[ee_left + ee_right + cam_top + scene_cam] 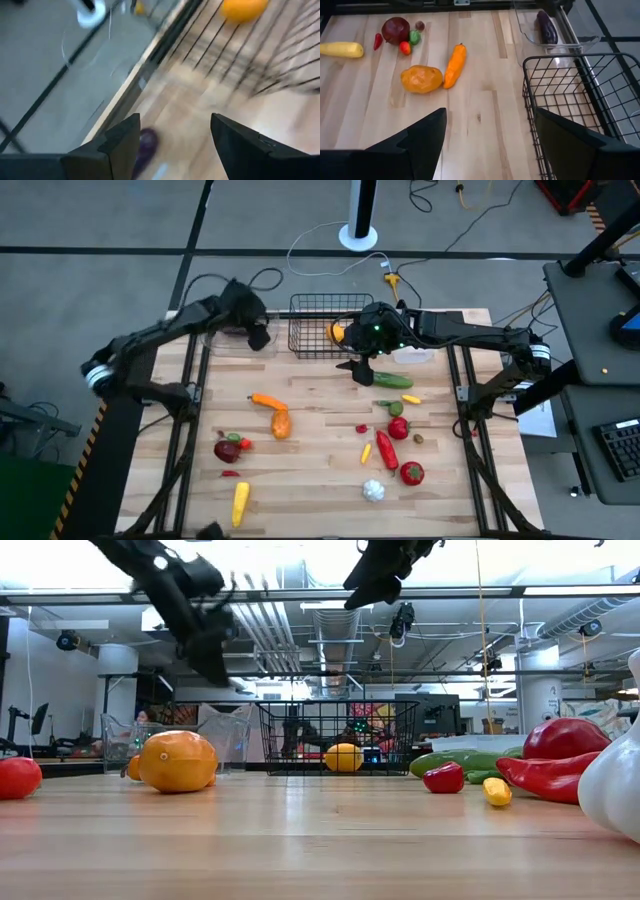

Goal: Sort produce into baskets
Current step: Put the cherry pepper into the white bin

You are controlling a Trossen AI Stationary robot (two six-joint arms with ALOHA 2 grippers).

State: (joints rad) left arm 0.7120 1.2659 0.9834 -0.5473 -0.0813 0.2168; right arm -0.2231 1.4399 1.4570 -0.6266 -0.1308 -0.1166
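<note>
My left gripper is open and empty at the far left, above a clear bin. A purple eggplant lies in that bin, below and between the left fingers, and also shows in the right wrist view. My right gripper is open and empty, raised in front of the black wire basket. A yellow-orange fruit lies in the basket. The green cucumber lies on the table just right of my right gripper. An orange and a long orange vegetable lie at centre left.
Loose produce lies on the near half: a dark red one, a yellow corn, white garlic, red peppers, a tomato. A second clear bin stands right of the basket. Bare wood lies between the two groups.
</note>
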